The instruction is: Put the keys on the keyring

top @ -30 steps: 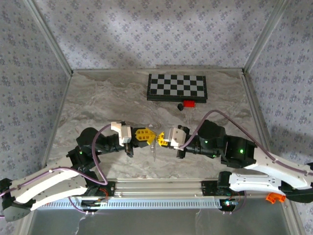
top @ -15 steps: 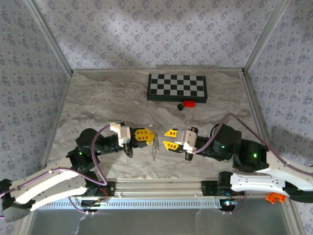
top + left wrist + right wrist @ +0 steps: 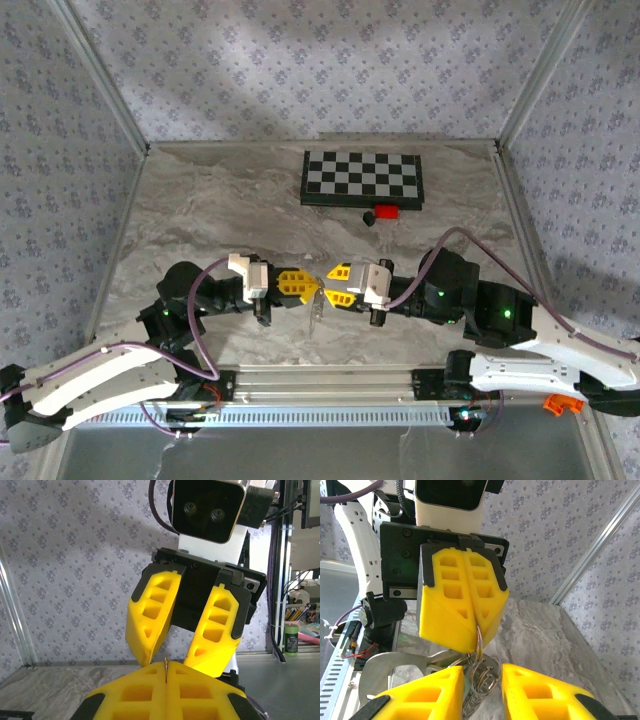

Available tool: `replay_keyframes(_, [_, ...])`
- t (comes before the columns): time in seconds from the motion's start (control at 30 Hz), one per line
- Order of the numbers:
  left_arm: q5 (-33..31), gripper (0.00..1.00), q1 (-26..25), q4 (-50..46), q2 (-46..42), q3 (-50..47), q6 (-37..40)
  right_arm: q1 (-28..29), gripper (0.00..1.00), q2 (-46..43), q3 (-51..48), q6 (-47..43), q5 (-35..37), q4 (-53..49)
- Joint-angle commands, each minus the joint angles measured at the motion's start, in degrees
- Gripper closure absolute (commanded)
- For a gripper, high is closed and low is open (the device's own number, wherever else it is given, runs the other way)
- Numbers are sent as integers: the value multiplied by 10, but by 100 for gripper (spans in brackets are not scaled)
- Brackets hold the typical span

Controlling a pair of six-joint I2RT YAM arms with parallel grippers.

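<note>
Your left gripper [image 3: 308,284] is pinched on the keyring [image 3: 481,672], which dangles just below it. Your right gripper [image 3: 330,285] faces it, fingers spread around the ring. The key [image 3: 465,682] seems to hang alongside.

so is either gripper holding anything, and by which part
The left gripper is shut on the thin silvery keyring, pinching its top edge; the rest hangs below. The right gripper is open.

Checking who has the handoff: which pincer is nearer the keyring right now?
Left. The left pincer is shut on the keyring, which hangs from its tips. The right pincer faces it, open, straddling the hanging loops without gripping them.
</note>
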Motion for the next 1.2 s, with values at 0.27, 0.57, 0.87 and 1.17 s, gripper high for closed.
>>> replay_keyframes(0.27, [20,100,-1,37,-3,12,-10,-22,73,10,-12,30,-44,30])
replay_keyframes(0.57, [16,100,0,28,5,12,-4,-35,95,12,-17,27,-46,38])
replay_keyframes(0.87, [-38,99,0,-131,10,53,55,-35,100,19,7,18,-17,-7])
replay_keyframes(1.17, [-85,100,0,-279,38,97,111,-29,100,42,44,6,4,-76])
